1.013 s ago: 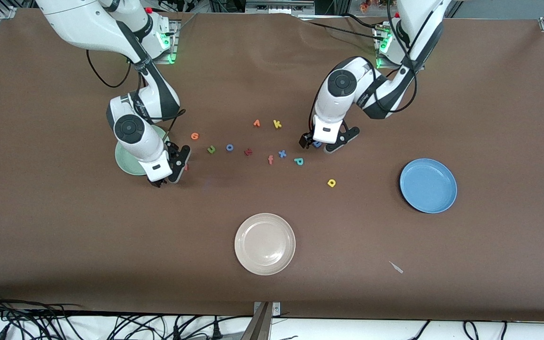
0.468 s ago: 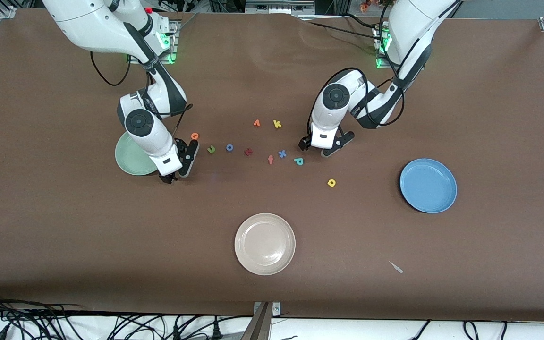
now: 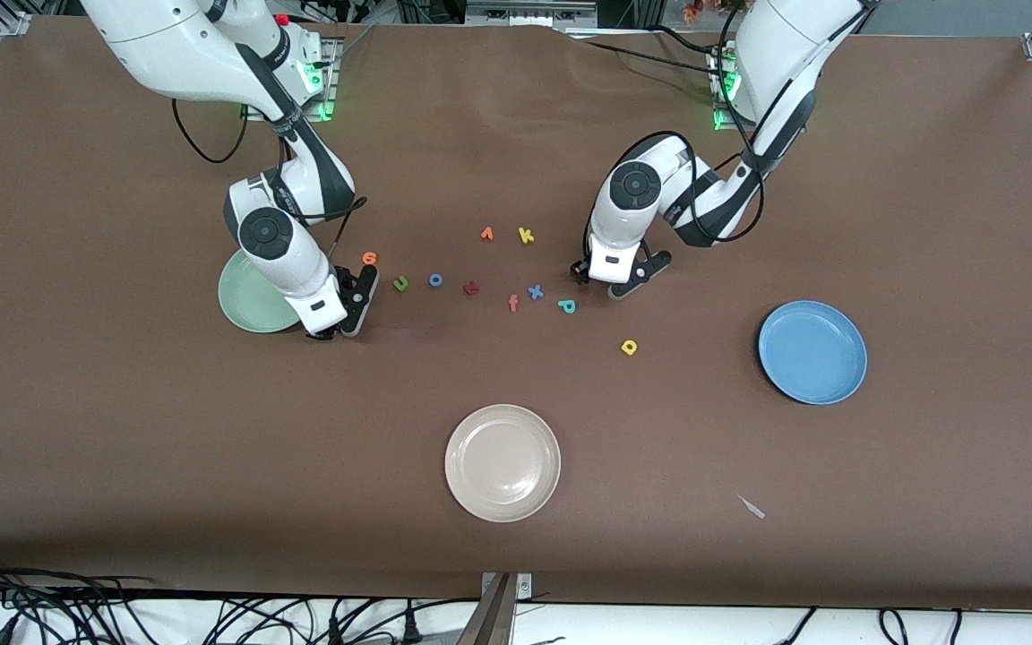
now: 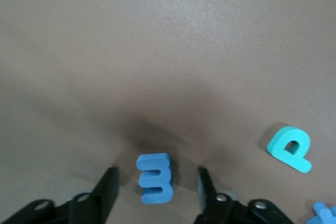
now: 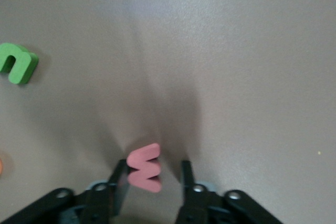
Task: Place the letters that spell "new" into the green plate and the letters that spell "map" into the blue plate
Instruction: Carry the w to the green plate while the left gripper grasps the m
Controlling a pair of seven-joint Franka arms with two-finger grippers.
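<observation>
You had all three plates bare; left gripper [image 4: 155,182] straddled blue "m" [image 4: 155,178], gaps showing; right gripper [image 5: 153,174] nearly pinched salmon "w" [image 5: 144,167].

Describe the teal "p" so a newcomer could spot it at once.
Start at the blue plate, then look toward the row of small foam letters mid-table. The teal "p" lies just nearer the front camera than the left gripper, beside a blue "x". It is the only teal letter.
</observation>
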